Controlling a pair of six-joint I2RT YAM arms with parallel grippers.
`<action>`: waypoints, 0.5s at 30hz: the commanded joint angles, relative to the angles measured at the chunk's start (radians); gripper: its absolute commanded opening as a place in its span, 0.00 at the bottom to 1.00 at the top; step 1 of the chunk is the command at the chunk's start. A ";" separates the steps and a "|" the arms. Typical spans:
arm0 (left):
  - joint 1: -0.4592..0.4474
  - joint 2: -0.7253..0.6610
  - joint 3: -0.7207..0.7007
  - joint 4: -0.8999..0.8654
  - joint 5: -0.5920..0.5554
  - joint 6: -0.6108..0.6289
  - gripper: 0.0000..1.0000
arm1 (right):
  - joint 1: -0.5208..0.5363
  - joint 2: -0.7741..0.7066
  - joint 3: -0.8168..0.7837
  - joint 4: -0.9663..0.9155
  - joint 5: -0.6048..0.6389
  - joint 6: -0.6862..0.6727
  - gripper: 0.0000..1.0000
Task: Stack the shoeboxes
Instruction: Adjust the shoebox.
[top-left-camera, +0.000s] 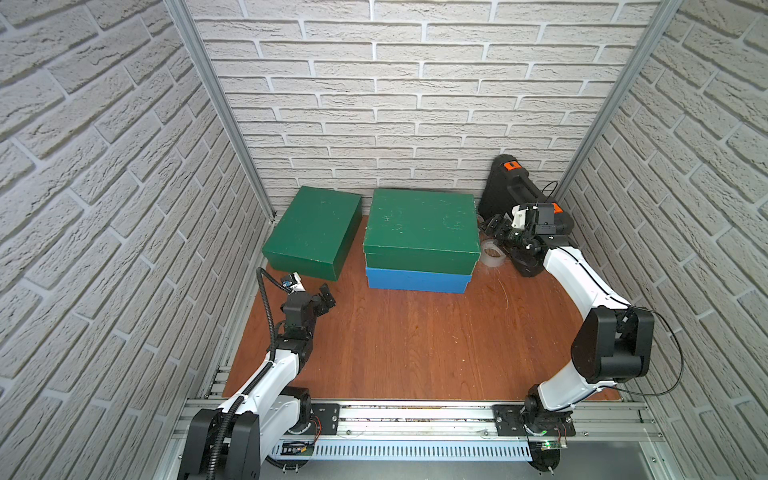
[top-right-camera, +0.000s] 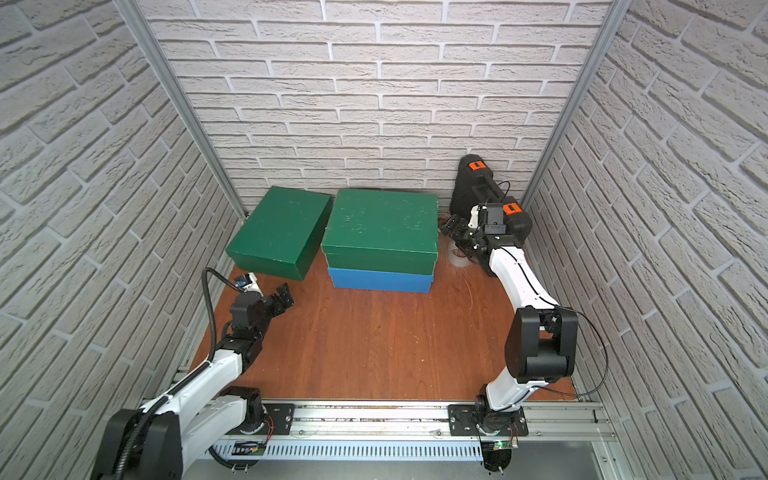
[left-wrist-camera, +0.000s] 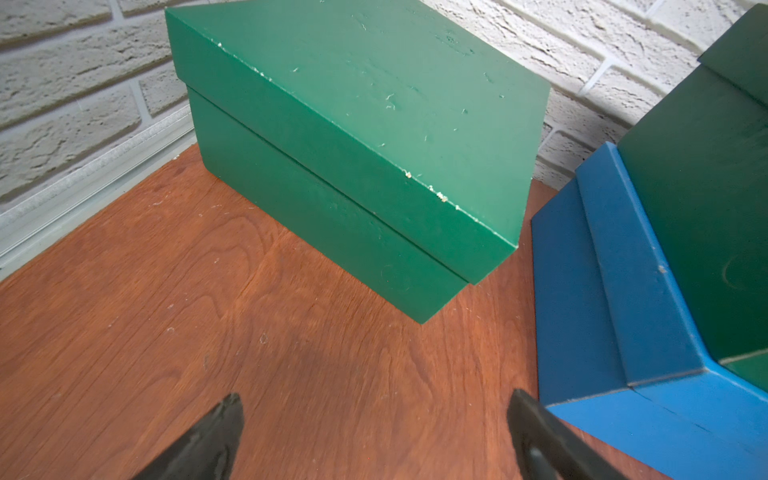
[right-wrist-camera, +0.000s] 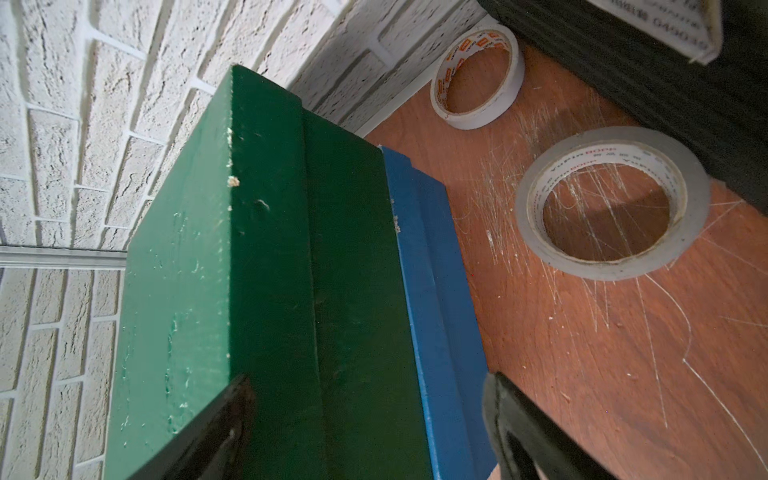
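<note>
In both top views a scuffed dark green cardboard shoebox (top-left-camera: 419, 224) (top-right-camera: 380, 224) sits on a bright blue cardboard shoebox (top-left-camera: 415, 281) (top-right-camera: 380, 280) at the back of the wooden counter (top-left-camera: 415, 345), and a second dark green cardboard shoebox (top-left-camera: 311, 226) stands just beside that stack, near the left wall. In the left wrist view the left gripper (left-wrist-camera: 374, 436) is spread wide and empty above bare counter, short of the second box. In the right wrist view the right gripper (right-wrist-camera: 370, 432) has its jaws well apart at the stack's end, gripping nothing, with two tape rolls (right-wrist-camera: 611, 203) lying nearby.
</note>
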 joint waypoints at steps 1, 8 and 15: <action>0.006 -0.002 0.011 0.043 0.006 -0.004 0.98 | 0.007 -0.011 0.036 -0.011 0.016 -0.018 0.87; 0.006 -0.003 0.014 0.040 0.004 -0.006 0.98 | 0.008 -0.095 0.026 -0.054 0.065 -0.034 0.89; 0.228 -0.137 0.022 -0.097 0.257 -0.229 0.98 | 0.011 -0.268 -0.082 -0.076 0.099 -0.055 0.90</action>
